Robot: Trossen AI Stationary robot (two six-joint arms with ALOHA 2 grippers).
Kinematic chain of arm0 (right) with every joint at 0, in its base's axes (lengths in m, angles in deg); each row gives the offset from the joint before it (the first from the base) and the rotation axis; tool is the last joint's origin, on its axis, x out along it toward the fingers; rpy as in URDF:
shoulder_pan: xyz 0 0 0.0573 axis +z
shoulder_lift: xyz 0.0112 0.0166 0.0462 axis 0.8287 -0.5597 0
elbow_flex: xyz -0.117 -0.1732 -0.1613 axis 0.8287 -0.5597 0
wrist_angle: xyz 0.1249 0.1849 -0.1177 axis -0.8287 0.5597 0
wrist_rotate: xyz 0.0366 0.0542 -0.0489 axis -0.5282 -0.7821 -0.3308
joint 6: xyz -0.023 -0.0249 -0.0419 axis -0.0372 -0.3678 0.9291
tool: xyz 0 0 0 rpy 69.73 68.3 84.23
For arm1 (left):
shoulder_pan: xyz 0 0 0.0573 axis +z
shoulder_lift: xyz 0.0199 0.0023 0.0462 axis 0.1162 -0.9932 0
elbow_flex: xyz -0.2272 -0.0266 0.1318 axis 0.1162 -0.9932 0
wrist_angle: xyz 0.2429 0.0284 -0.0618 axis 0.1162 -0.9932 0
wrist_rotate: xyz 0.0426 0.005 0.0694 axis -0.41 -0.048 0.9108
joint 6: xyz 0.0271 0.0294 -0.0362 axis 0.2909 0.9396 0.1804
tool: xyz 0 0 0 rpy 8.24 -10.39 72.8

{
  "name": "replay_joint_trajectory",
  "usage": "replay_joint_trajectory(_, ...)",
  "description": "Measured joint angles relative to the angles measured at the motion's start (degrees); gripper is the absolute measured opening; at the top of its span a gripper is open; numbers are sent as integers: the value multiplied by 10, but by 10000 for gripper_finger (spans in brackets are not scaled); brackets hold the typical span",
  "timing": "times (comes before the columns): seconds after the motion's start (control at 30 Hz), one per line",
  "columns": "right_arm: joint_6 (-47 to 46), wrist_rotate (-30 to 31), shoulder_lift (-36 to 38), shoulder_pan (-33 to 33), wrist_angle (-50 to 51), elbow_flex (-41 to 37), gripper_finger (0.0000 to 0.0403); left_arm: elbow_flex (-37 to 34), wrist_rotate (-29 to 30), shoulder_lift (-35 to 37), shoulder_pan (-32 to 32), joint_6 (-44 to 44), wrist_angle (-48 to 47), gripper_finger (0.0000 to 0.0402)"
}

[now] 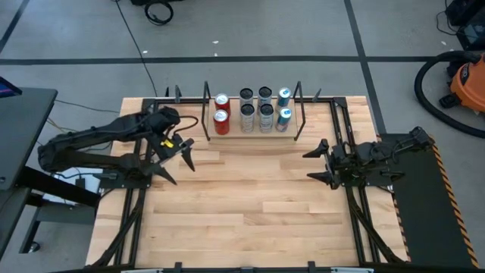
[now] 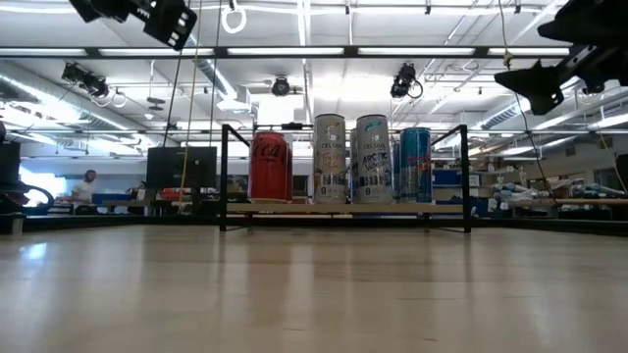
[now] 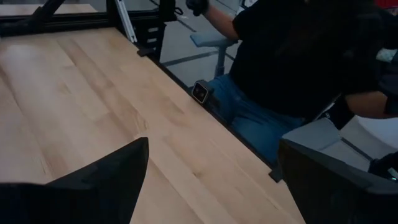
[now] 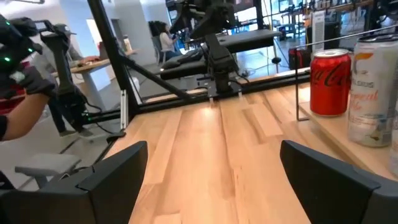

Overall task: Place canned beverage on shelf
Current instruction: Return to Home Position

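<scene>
Right, the wide wooden tabletop lies bare between my two arms, and at its far edge stands the shelf, its long axis running side to side across my front. My left fingers are spread wide with nothing between them, hanging above the tabletop on the near side of the shelf's left end. My right fingers are splayed just as wide and just as empty, well apart from the shelf and off towards its right end. On the platform, every can stands upright between the black rod frames, two deep and four across: red cans on the left, silver-white cans in the two middle places, light blue cans on the right. I'd call the stocking done, since I see no can anywhere on the tabletop. So the shelf is ahead of both sets of fingers, the right set a little nearer, and going home should mean drawing straight back from it, clear of the frames.
</scene>
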Motion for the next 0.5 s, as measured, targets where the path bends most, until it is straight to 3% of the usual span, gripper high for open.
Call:
replay_joint_trajectory(0.2,-2,-32,0,0,-27,-32,376,-66,-32,-1,0,2,65,355)
replay_joint_trajectory(0.5,-10,-28,0,0,-63,-67,376,-133,-43,-1,0,3,174,355)
